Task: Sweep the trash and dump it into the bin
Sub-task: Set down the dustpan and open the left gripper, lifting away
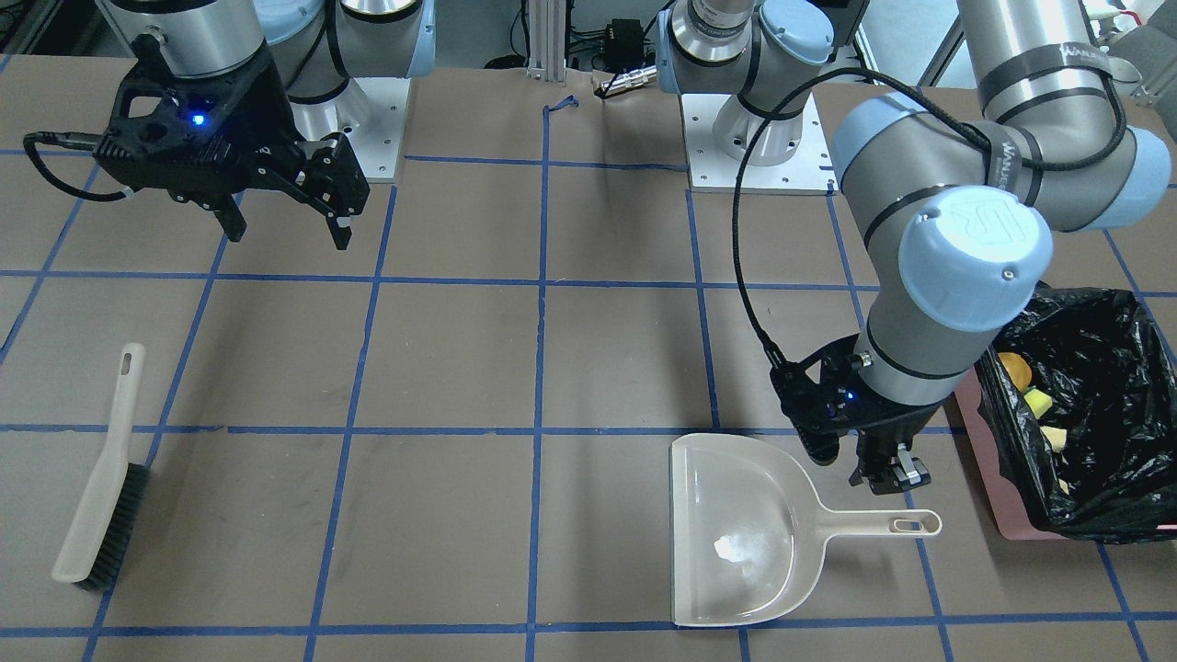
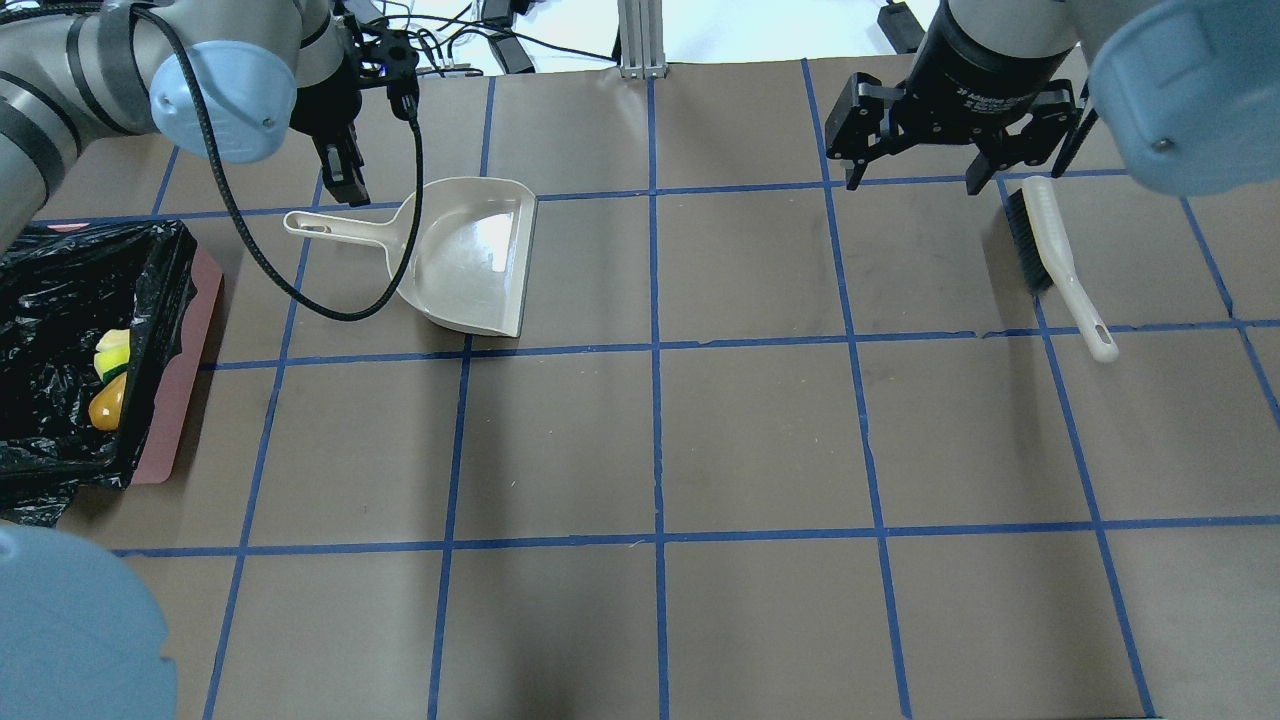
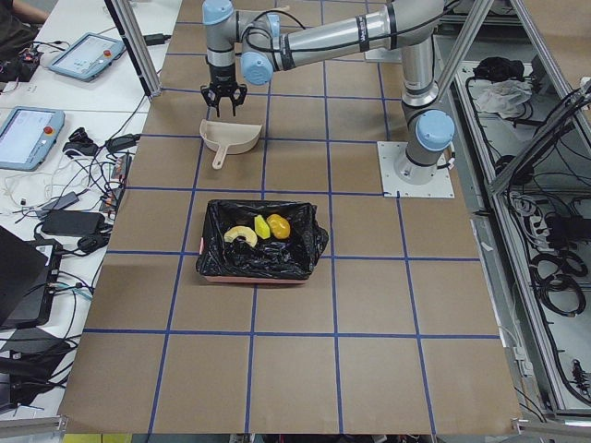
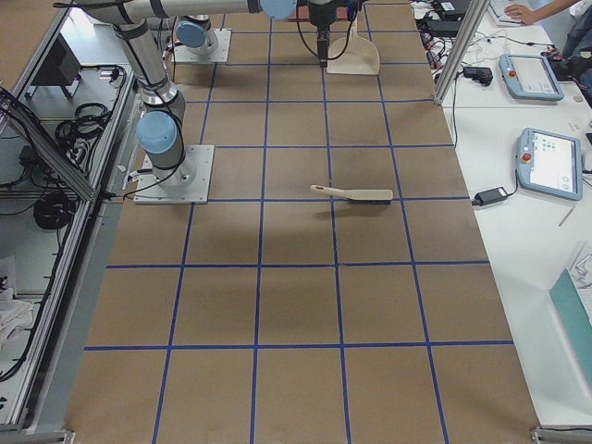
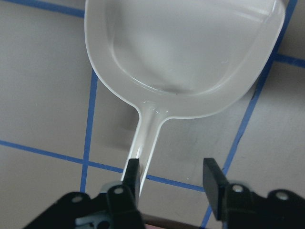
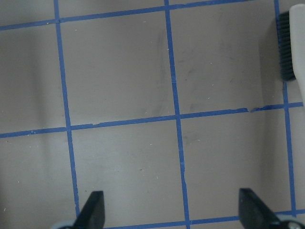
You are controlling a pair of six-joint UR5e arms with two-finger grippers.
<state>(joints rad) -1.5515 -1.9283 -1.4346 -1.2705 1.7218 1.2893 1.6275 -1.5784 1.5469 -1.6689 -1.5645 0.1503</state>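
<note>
Brown desk (image 2: 760,440) under a grid of blue tape. At its left end stands the pink bin (image 2: 188,385), lined with a crinkled black bag (image 2: 60,290) — and inside lies all the trash: golden-brown potato (image 3: 278,226), yellow wedge of sponge (image 3: 262,226), curved tan croissant (image 3: 239,235), side by side on the plastic.

Near the bin, the beige dustpan (image 1: 736,515). Lies flat on the desk, mouth turned away from the bin, handle (image 1: 874,526) pointing toward it.

Left jaws well above that handle. Stand parted and grip nothing; in the wrist view one finger (image 5: 131,174) sits over the handle's end, the other off to the side over bare desk. Contact between finger and plastic: none.

Toward the right end, well apart from the dustpan, the hand brush (image 1: 106,496), with dark bristles and a pale back.

Right jaws above the desk near the brush's bristle end — spread wide, empty. Shows only a sliver of the brush at the wrist view's upper corner.
</note>
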